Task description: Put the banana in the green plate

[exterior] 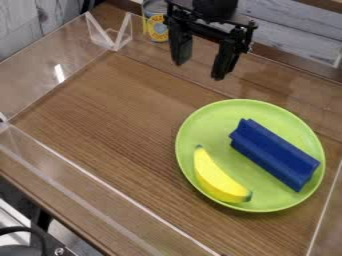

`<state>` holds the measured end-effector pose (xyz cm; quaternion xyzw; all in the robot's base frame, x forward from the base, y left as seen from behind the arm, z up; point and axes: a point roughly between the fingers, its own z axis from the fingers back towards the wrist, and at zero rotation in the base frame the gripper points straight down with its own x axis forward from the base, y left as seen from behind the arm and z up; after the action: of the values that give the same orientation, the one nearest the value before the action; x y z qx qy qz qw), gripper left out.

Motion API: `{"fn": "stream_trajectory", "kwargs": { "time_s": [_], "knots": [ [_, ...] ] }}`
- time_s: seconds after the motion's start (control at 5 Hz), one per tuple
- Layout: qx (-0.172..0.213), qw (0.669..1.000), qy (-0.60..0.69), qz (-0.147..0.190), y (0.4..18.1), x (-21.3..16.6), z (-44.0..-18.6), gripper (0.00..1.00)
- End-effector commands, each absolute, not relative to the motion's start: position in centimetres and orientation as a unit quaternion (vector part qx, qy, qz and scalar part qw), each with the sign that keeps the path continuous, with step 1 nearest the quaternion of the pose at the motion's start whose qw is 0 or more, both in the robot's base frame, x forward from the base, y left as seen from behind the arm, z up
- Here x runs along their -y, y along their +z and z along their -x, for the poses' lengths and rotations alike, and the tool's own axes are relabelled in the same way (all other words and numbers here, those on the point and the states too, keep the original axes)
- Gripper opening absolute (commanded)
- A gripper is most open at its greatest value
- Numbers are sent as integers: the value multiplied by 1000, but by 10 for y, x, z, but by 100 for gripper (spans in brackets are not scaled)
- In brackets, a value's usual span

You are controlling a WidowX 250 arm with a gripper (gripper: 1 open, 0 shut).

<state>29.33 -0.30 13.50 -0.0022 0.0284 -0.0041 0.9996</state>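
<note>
A small yellow banana [219, 178] lies inside the lime-green plate [214, 125], on its near left part. A dark-blue ridged block [275, 153] rests on the plate's right side, close beside the banana. My black gripper [202, 55] hangs at the back of the table, above and behind the plate, pointing down. Its two fingers stand apart with nothing between them. It touches neither the banana nor the plate.
The wooden table top [107, 115] is ringed by low clear plastic walls [54, 160]. A yellow object [158, 26] sits behind the back wall.
</note>
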Motion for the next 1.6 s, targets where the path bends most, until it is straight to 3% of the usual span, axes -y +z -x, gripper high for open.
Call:
{"fn": "stream_trajectory", "kwargs": {
  "time_s": [0.0, 0.4, 1.4],
  "knots": [
    [-29, 1000, -3, 2, 132, 12, -279, 100],
    [1, 1000, -24, 8, 128, 37, -239, 100],
    [45, 999, 4, 23, 94, 55, -228, 100]
  ]
}}
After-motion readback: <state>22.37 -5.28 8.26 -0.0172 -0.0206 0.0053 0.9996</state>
